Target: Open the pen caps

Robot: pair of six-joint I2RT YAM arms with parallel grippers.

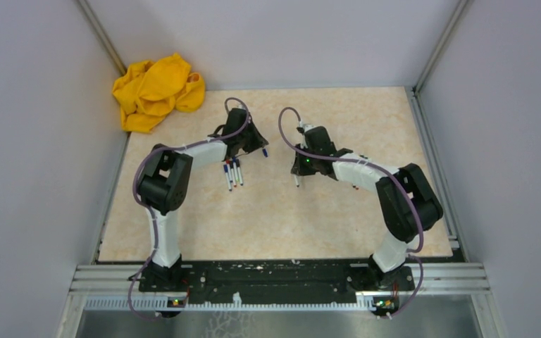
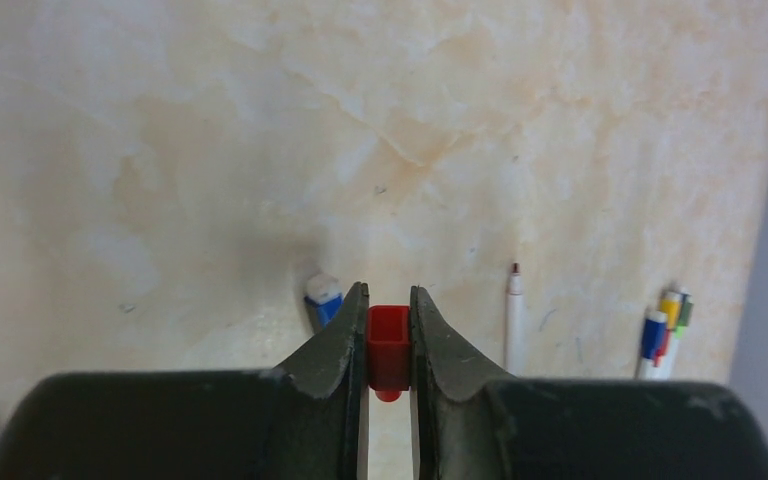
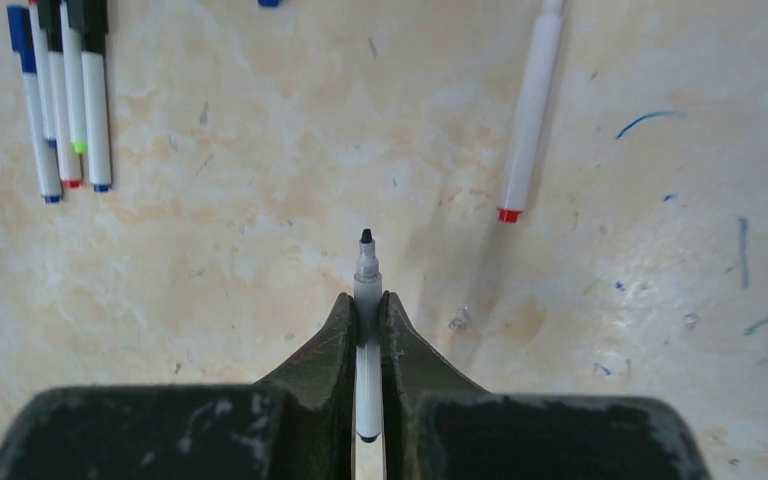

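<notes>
A red cap [image 2: 390, 348] sits pinched upright in the left gripper [image 2: 389, 305], its open mouth facing away from the wrist and its closed end poking out behind the jaws, which are clamped snugly against its two flat sides. Just beside that claw, on its left in the wrist view, a blue cap [image 2: 323, 300] lies loose on the table [image 1: 324, 218], off any pen. Across from it the right gripper [image 3: 366, 300] is clenched on a black-tipped pen [image 3: 366, 275]. The thin white barrel runs straight down between the jaws, and the bare black nib sticks out past them, with no cap on it. A loose pen [image 2: 513, 325] lies flat on the marbled surface a little to the right of the left claw, its dark-red tip uncovered. Farther out, a cluster of pens [image 3: 65, 95] lies side by side with caps on, blue and black, near the left arm's forearm in the overhead view. The two claws face each other over the middle of the table, apart. A crumpled yellow cloth [image 1: 156, 91] is bunched in the far left corner.
</notes>
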